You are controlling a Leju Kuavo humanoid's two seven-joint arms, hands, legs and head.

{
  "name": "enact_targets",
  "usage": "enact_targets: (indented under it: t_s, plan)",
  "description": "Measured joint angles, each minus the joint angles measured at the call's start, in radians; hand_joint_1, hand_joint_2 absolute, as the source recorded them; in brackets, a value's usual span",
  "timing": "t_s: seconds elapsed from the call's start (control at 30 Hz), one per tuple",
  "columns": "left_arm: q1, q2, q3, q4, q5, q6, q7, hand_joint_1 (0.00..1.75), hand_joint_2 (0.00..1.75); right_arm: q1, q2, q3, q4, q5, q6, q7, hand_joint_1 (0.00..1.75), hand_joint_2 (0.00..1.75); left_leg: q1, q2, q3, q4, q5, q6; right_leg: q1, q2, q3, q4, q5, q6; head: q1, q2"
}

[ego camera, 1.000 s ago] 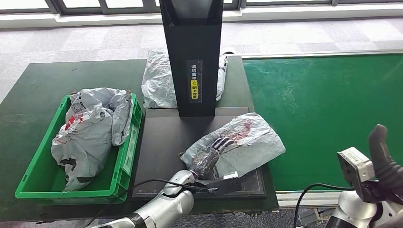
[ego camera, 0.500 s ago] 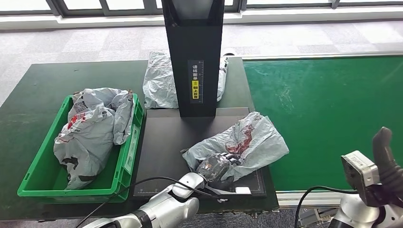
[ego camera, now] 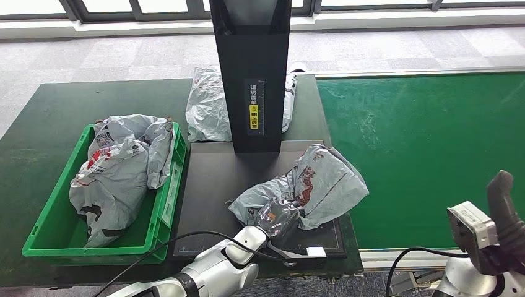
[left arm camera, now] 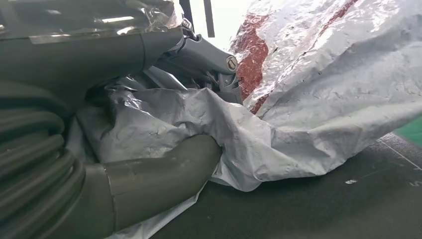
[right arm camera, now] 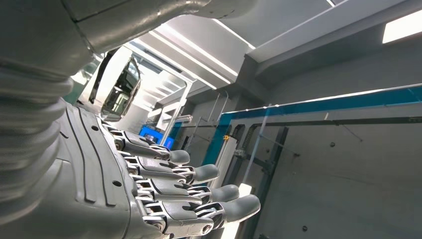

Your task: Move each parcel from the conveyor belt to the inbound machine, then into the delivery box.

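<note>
Head view shows the inbound machine (ego camera: 251, 74), a tall black column standing at the back edge of a flat black scanning plate (ego camera: 210, 185), and everything else is placed here by that column. Directly in front of the column, on the plate, lies a crumpled grey parcel (ego camera: 322, 185) with red and dark print; its far side bulges up off the plate and reaches toward the plate's edge nearest the green conveyor belt (ego camera: 427, 142). The left hand (ego camera: 278, 216) is at the parcel's near end, fingers buried in the plastic. Left wrist view confirms the hold: the thick grey thumb (left arm camera: 164, 172) presses into a fold of the grey film while the darker fingers (left arm camera: 209, 52) close over the bunched material from the other side, so this hand is grasping the parcel (left arm camera: 323, 99).

Behind the column, partly hidden by it, rests another grey parcel (ego camera: 207, 105). To the column's left sits the green delivery box (ego camera: 164, 210), holding a heap of grey bags (ego camera: 117, 167). To the column's right stretches the belt.

Right wrist view shows the right hand (right arm camera: 169, 189) with fingers extended and slightly apart, holding nothing, pointed up toward ceiling lights. In the head view it (ego camera: 501, 204) is raised beside the belt's near edge.
</note>
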Motion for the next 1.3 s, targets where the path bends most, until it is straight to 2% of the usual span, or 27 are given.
enact_targets:
  t_s: [0.47, 0.53, 0.6, 0.67, 0.73, 0.8, 0.93, 1.13, 1.23, 1.3]
  plan:
    - [-0.002, 0.0, -0.012, 0.008, -0.006, 0.007, 0.005, 1.75, 1.75, 0.0, 0.0, 0.0, 0.0, -0.001, 0.0, 0.0, 0.0, 1.75, 0.0, 0.0, 0.0, 0.0, 0.0, 0.0, 0.0, 0.0, 0.0, 0.0, 0.0, 0.0, 0.0, 0.0]
    - [0.001, 0.002, -0.011, 0.0, -0.079, 0.052, 0.05, 1.75, 1.75, 0.002, 0.0, 0.0, 0.0, -0.002, 0.0, 0.0, 0.0, 1.75, 0.0, 0.0, 0.0, 0.0, 0.0, 0.0, 0.0, 0.0, 0.0, 0.0, 0.0, 0.0, 0.0, 0.0]
    - [0.012, 0.019, 0.003, -0.043, -0.244, 0.138, 0.152, 1.75, 1.75, 0.008, -0.001, 0.0, -0.002, -0.003, 0.0, 0.0, 0.0, 1.75, 0.0, 0.0, -0.001, 0.0, 0.0, 0.0, 0.0, 0.0, 0.0, 0.0, 0.0, 0.0, 0.0, 0.0]
    - [0.021, 0.07, 0.037, -0.158, -0.426, 0.2, 0.291, 1.75, 1.75, 0.014, -0.002, -0.001, -0.003, -0.003, 0.0, 0.0, 0.0, 1.75, 0.0, 0.0, -0.002, 0.0, 0.002, -0.001, 0.0, 0.001, -0.002, 0.001, 0.001, -0.001, 0.0, 0.0]
    - [0.013, 0.162, 0.075, -0.367, -0.554, 0.223, 0.431, 1.75, 1.75, 0.016, -0.002, -0.004, -0.003, -0.001, 0.0, 0.0, 0.0, 1.75, 0.0, 0.002, -0.003, 0.0, 0.003, -0.002, 0.001, 0.002, -0.005, 0.001, 0.002, -0.003, 0.0, 0.0]
    - [-0.006, 0.246, 0.108, -0.569, -0.596, 0.231, 0.501, 1.75, 1.75, 0.017, -0.002, -0.009, -0.003, 0.001, 0.0, 0.001, 0.0, 1.75, 0.0, 0.002, -0.004, 0.0, 0.004, -0.003, 0.001, 0.001, -0.006, 0.002, 0.003, -0.004, 0.0, 0.0]
    - [-0.011, 0.326, 0.135, -0.778, -0.6, 0.232, 0.511, 1.75, 1.75, 0.017, -0.002, -0.012, -0.003, 0.004, 0.0, 0.0, 0.0, 1.75, 0.001, -0.002, -0.005, -0.001, 0.004, -0.004, 0.002, -0.002, -0.005, 0.002, 0.002, -0.004, 0.0, 0.0]
    - [-0.006, 0.43, 0.184, -0.998, -0.6, 0.232, 0.5, 1.75, 1.75, 0.018, -0.002, -0.018, -0.003, 0.006, 0.0, 0.001, 0.0, 1.75, 0.001, -0.002, -0.006, -0.001, 0.004, -0.004, 0.001, -0.001, -0.006, 0.002, 0.002, -0.004, 0.0, 0.0]
    - [0.014, 0.465, 0.235, -1.084, -0.6, 0.232, 0.442, 1.75, 1.75, 0.019, -0.002, -0.022, -0.003, 0.006, 0.0, 0.001, 0.0, 1.75, 0.001, -0.002, -0.006, -0.001, 0.004, -0.004, 0.001, -0.001, -0.006, 0.002, 0.002, -0.004, 0.0, 0.0]
    - [0.045, 0.472, 0.291, -1.132, -0.6, 0.232, 0.355, 1.75, 1.75, 0.019, -0.002, -0.023, -0.003, 0.005, 0.0, 0.001, 0.0, 1.75, 0.001, -0.002, -0.006, -0.001, 0.004, -0.003, 0.001, -0.001, -0.006, 0.002, 0.001, -0.004, 0.0, 0.0]
